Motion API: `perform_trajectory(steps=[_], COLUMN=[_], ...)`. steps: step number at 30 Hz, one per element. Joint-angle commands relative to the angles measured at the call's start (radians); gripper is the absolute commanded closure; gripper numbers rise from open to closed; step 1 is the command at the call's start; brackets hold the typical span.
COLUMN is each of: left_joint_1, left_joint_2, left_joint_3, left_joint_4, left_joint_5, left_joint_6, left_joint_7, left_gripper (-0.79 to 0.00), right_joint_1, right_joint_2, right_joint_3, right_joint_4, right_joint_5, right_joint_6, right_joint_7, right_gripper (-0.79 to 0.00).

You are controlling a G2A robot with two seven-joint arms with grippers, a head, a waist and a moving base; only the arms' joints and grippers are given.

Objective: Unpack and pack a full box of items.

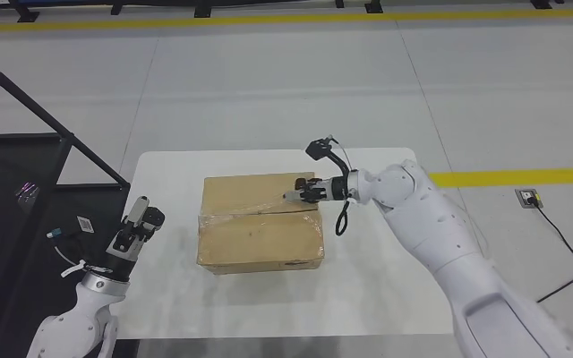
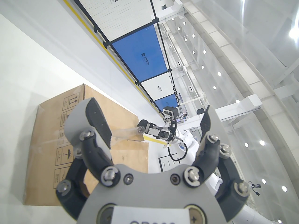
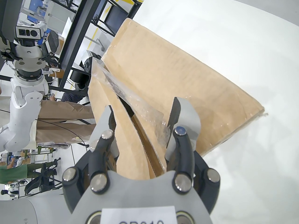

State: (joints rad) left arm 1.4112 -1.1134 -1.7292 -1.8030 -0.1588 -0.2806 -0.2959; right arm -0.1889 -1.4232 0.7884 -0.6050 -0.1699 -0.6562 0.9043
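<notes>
Spreading under everything, the white table [image 1: 376,268] carries the cardboard box [image 1: 260,228] near its middle, the long side running across the robot's front. The box flaps lie nearly flat, but along the centre seam they gape a little at the end nearer the right arm, and a dark slit shows between them in the right wrist view. The right gripper [image 1: 300,192] sits over that end of the seam, low above the lid. Its fingers are spread apart, not clenched, and they straddle the seam line. A strip of clear tape [image 3: 130,96] is peeled up off the seam. One end clings to the far edge of the box, and the loose end lies against the inner face of one finger [image 3: 181,115]. The left gripper [image 1: 143,215] hangs above the table's left edge, well apart from the box. Its fingers are released wide with nothing between them, and its pads face the printed side of the box.
</notes>
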Motion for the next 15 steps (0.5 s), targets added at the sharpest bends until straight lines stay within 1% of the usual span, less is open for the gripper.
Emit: perform_trajectory(steps=[1,7,12,15], left_joint_1=[0.000,0.000,0.000,0.000], left_joint_2=[0.000,0.000,0.000,0.000], left_joint_3=[0.000,0.000,0.000,0.000], left_joint_4=[0.000,0.000,0.000,0.000], left_joint_5=[0.000,0.000,0.000,0.000], left_joint_6=[0.000,0.000,0.000,0.000], left_joint_7=[0.000,0.000,0.000,0.000], left_gripper=[-0.785,-0.785,-0.785,-0.785], right_joint_1=[-0.003,-0.022,-0.048,-0.078], right_joint_2=[0.003,0.014,0.027,0.041], right_joint_3=[0.006,0.023,0.043,0.064], right_joint_4=[-0.004,-0.042,-0.119,-0.190], right_joint_5=[0.001,-0.003,-0.009,-0.017], right_joint_6=[0.001,0.029,0.106,0.153], right_joint_7=[-0.005,-0.005,0.005,0.011], right_gripper=[0.000,0.000,0.000,0.000])
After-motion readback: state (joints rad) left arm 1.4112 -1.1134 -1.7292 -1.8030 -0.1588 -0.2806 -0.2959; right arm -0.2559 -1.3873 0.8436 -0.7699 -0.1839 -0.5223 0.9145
